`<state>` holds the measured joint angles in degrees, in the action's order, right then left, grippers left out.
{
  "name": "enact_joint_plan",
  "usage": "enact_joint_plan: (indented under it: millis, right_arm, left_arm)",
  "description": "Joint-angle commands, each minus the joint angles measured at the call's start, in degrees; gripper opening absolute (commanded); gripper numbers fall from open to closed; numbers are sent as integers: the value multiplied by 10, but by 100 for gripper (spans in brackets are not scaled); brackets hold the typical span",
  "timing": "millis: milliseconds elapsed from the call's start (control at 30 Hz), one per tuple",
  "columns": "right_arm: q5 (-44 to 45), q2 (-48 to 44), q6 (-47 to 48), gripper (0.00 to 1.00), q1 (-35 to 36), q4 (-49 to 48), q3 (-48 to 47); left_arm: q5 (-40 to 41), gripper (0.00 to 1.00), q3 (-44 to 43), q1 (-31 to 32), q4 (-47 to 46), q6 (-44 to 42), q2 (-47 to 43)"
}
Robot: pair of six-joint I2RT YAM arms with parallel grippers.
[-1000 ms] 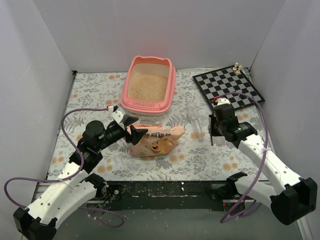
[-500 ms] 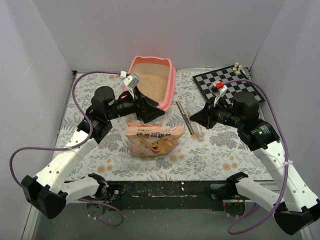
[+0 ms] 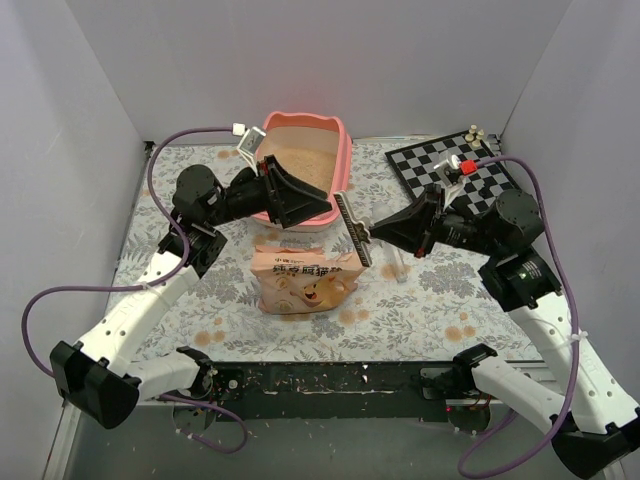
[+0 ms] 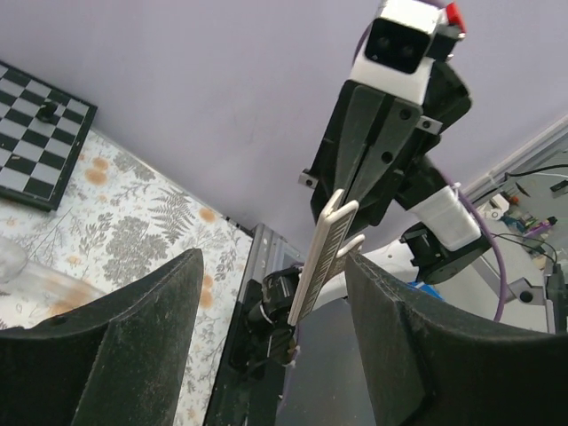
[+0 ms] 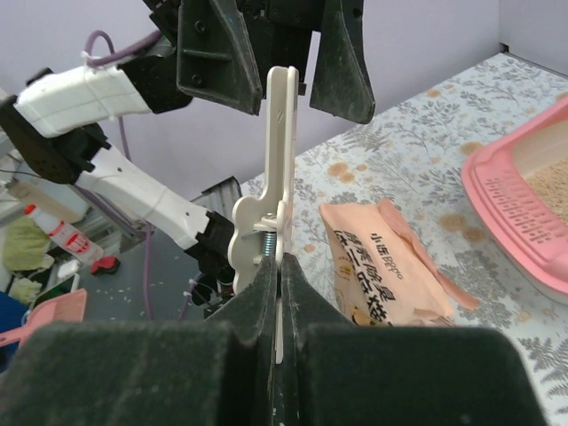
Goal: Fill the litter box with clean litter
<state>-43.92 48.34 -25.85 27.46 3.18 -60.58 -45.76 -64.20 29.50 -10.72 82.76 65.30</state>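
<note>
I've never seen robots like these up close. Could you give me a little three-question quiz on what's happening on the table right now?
1. True or false: the right pincer is shut on the white clip.
2. Pick one. Where is the orange bag?
A. Lying on the table, in front of the litter box
B. Inside the litter box
C. On the chessboard
3. Fill in the blank: the jaws of the left pincer stand ____, facing the clip.

Key: 1 true; 2 A; 3 open.
</note>
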Motion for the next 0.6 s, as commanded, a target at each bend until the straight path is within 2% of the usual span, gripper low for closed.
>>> enact_joint_plan:
  millis: [0, 367, 467, 567]
  right_arm:
    - [-29, 3, -82, 1, 5, -131, 18]
    - [1, 35, -98, 1, 47, -176, 27]
    - [16, 39, -101, 1, 61, -191, 35]
    - [27, 43, -103, 1, 69, -195, 37]
  left_arm:
    - [-12, 64, 15, -6, -104, 63, -19]
    - [-16, 59, 38, -7, -181, 102, -22]
    - [-21, 52, 37, -7, -192, 107, -20]
    - [-20, 37, 40, -7, -199, 105, -24]
